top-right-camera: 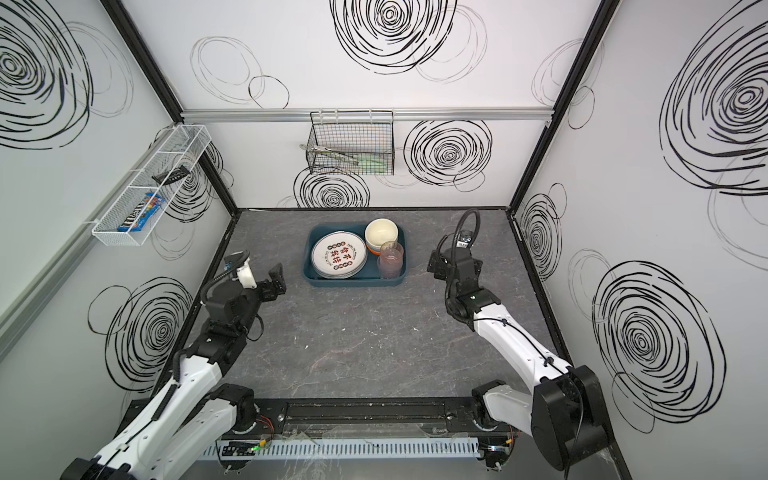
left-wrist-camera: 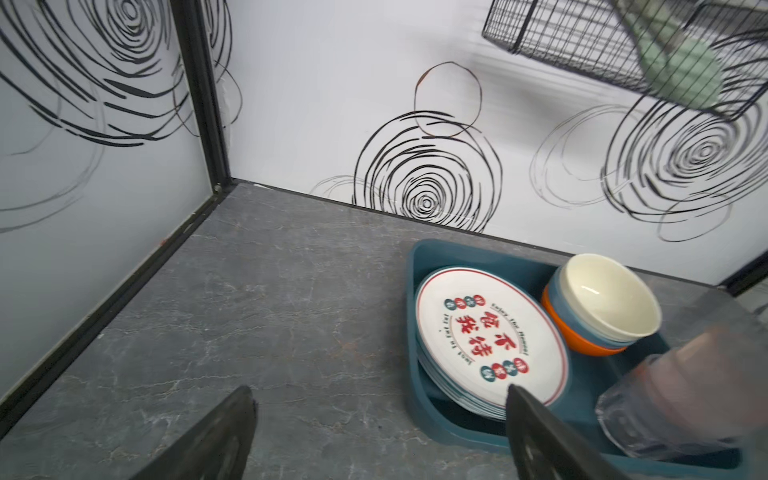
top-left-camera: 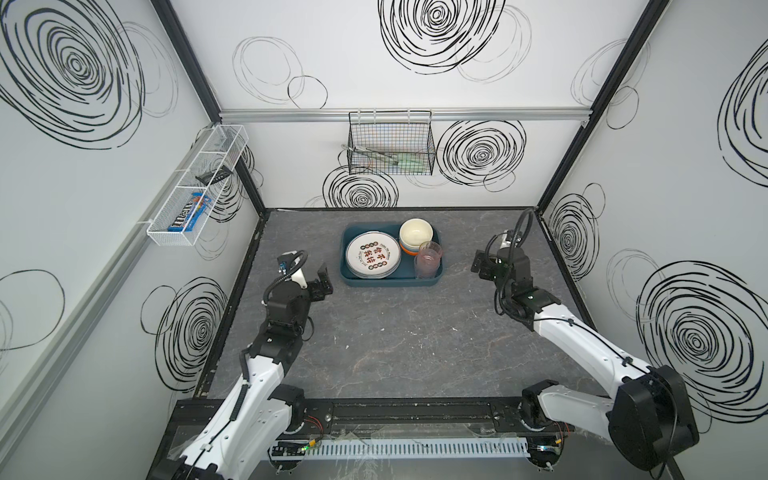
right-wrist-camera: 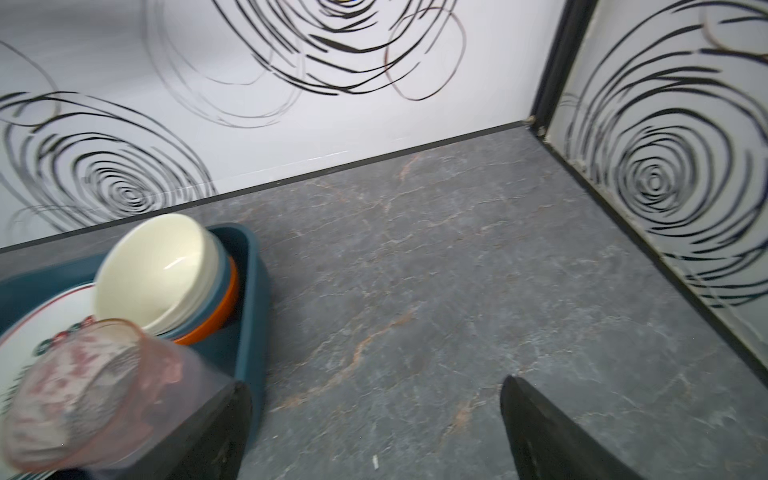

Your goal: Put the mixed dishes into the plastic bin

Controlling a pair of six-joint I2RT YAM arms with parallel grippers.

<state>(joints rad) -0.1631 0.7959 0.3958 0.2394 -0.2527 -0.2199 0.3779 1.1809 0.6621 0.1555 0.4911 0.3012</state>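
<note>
The teal plastic bin (top-left-camera: 390, 283) (top-right-camera: 353, 281) stands at the middle back of the table. Inside it lie a stack of white plates (top-left-camera: 373, 255) (left-wrist-camera: 490, 332) with red characters, nested bowls (top-left-camera: 415, 232) (right-wrist-camera: 158, 270) with a cream one on top of blue and orange, and a pink tumbler (top-left-camera: 428, 259) (right-wrist-camera: 95, 386) set in a clear glass. My left gripper (top-left-camera: 323, 281) (left-wrist-camera: 378, 388) hovers open just left of the bin, holding nothing. My right gripper (top-left-camera: 480, 266) (right-wrist-camera: 376, 382) is open to the right of the bin, over bare table.
A black wire basket (top-left-camera: 390, 143) with utensils hangs on the back wall. A white mesh tray (top-left-camera: 195, 187) with a candy box hangs on the left wall. Enclosure walls surround the grey marbled table (top-left-camera: 395, 340).
</note>
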